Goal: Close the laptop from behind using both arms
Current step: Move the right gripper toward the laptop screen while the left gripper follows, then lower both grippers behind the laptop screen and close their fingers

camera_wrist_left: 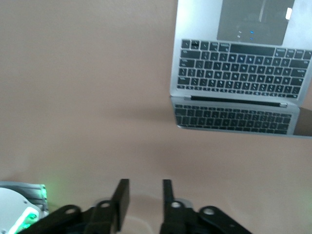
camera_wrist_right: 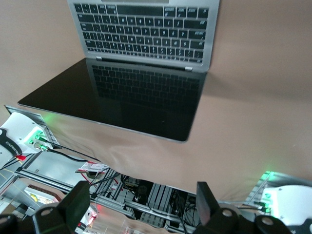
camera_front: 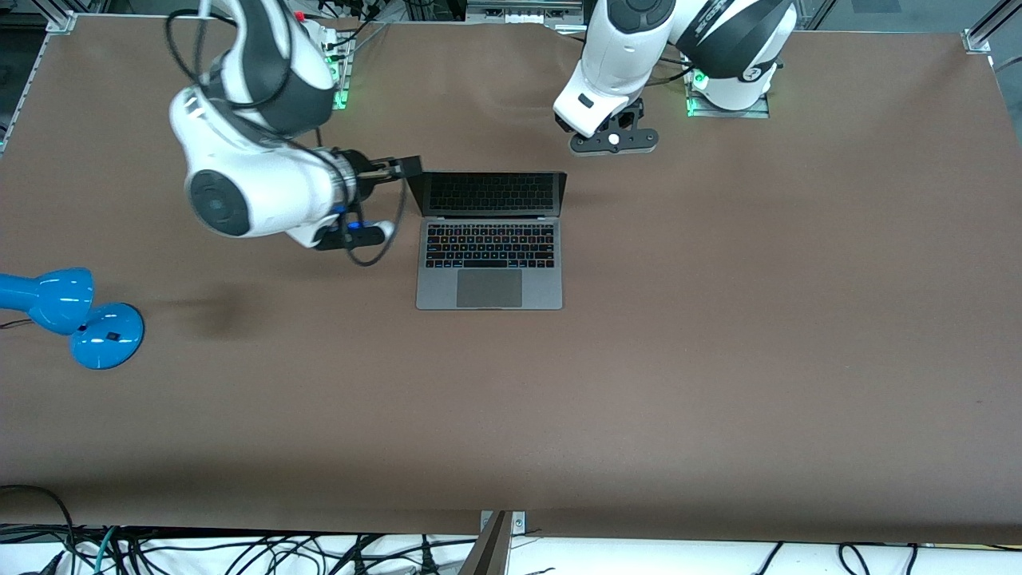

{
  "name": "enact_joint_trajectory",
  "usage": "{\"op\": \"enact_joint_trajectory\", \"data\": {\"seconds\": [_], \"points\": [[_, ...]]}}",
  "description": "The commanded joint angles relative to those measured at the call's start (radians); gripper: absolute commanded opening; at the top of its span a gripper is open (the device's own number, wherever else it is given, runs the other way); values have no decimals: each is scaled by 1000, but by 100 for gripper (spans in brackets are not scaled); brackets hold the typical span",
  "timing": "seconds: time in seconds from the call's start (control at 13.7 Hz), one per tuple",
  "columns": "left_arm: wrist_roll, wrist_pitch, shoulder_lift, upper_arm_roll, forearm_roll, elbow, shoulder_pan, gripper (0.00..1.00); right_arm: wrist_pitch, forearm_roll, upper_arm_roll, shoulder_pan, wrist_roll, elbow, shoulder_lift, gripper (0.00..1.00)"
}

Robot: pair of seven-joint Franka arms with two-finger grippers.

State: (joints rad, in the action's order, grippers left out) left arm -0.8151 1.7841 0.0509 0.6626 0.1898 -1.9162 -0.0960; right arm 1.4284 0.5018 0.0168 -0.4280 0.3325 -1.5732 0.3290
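The space-grey laptop (camera_front: pixel 489 287) stands open at the middle of the table, its dark screen (camera_front: pixel 495 194) tilted up and facing the front camera. My right gripper (camera_front: pixel 404 168) is open and empty, level with the lid's top corner at the right arm's end; the right wrist view shows its wide-apart fingers (camera_wrist_right: pixel 78 202) and the screen (camera_wrist_right: pixel 131 97). My left gripper (camera_front: pixel 613 142) hangs over bare table farther from the front camera than the laptop, toward the left arm's end. It is open and empty (camera_wrist_left: pixel 144 197); the left wrist view also shows the laptop (camera_wrist_left: pixel 239 68).
A blue desk lamp (camera_front: pixel 76 315) lies near the table edge at the right arm's end. The brown table (camera_front: pixel 718 359) has cables hanging along its edge nearest the front camera. The arm bases stand at the edge farthest from it.
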Motion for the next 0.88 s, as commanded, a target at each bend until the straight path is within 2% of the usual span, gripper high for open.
{"op": "enact_joint_trajectory", "data": {"seconds": [0.0, 0.07, 0.15, 0.44, 0.58, 0.8], "points": [[-7, 15, 26, 9, 45, 0, 2, 0, -8, 17, -8, -34, 45, 5, 16, 67], [-7, 15, 38, 15, 53, 0, 2, 0, -14, 17, -8, -40, 48, -1, 18, 56], [-7, 15, 50, 20, 69, 0, 4, 0, -25, 17, -8, -44, 72, -11, 18, 52], [-7, 17, 81, 26, 76, 0, -8, 0, -89, 17, -8, -74, 92, -14, 71, 19], [-18, 40, 105, 26, 80, 0, -22, 0, -94, 17, -8, -81, 92, -14, 93, 13], [-44, 96, 155, 26, 79, 0, -42, 0, -94, 17, -8, -89, 92, -14, 105, 13]]}}
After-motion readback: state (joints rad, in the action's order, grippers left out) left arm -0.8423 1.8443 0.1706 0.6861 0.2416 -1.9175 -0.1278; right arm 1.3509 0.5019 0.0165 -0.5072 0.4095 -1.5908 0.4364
